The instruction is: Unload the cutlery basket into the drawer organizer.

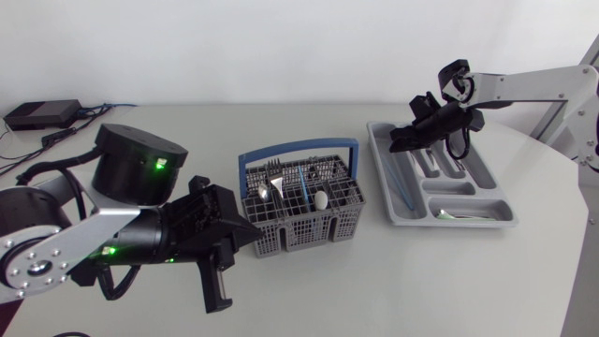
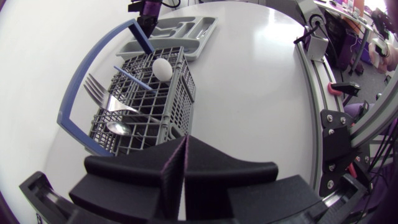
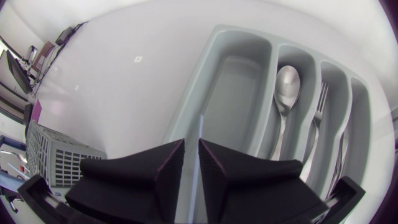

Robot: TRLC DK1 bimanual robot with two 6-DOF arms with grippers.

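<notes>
Presently: right hand (image 3: 192, 148) over the far end of the drawer organizer (image 1: 449, 223), pinching the top of a thin blue stick (image 1: 402, 180). The stick slants down along the long compartment on the basket side. A spoon (image 3: 287, 84) and a fork (image 3: 320, 102) lie in the next two slots, apart.

Left hand (image 2: 180, 149) pressed together, holding nothing, just beside the near left corner of the cutlery basket (image 1: 309, 229); cannot tell whether it touches. Basket upright mid-desk, blue handle (image 1: 299, 147) raised. Inside: a fork, a spoon, a second blue stick (image 2: 134, 76), a white round piece (image 2: 163, 68).

Edges: organizer sits near the curved right edge of the desk (image 1: 393, 281). Bare strip of desk between basket and organizer; wider bare stretch in front of both.

Writing: small pale square mark (image 3: 138, 59) on the desk beside the organizer, too small to read.
</notes>
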